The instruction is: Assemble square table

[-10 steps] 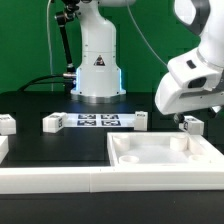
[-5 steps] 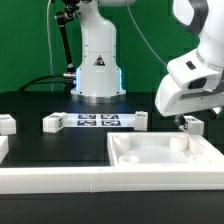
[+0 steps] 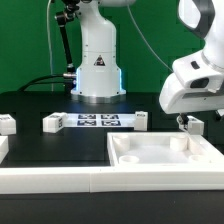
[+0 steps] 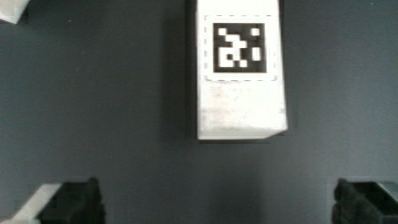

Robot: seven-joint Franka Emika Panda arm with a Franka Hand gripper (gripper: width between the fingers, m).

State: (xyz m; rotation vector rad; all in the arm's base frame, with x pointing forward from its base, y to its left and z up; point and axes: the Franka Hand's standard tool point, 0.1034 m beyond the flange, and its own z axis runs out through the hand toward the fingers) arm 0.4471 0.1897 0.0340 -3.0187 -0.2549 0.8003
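Note:
The square table top (image 3: 165,157), a white tray with a raised rim, lies at the front on the exterior view's right. A white block leg (image 3: 196,125) with a tag lies just behind its far right corner. My gripper (image 3: 183,122) hangs over that leg, open and empty. In the wrist view the leg (image 4: 240,72) lies lengthwise on the black surface, ahead of the gap between my fingertips (image 4: 71,203); the gripper (image 4: 217,205) holds nothing. Three other legs lie in a row behind: one far left (image 3: 8,124), one left of centre (image 3: 53,122), one centre-right (image 3: 143,120).
The marker board (image 3: 97,120) lies between two of the legs, in front of the robot base (image 3: 98,70). A long white rail (image 3: 50,181) borders the front of the black surface. A white corner (image 4: 11,10) shows at the wrist view's edge.
My hand has shifted slightly toward the exterior view's right over the right-hand leg. Nothing on the table has moved.

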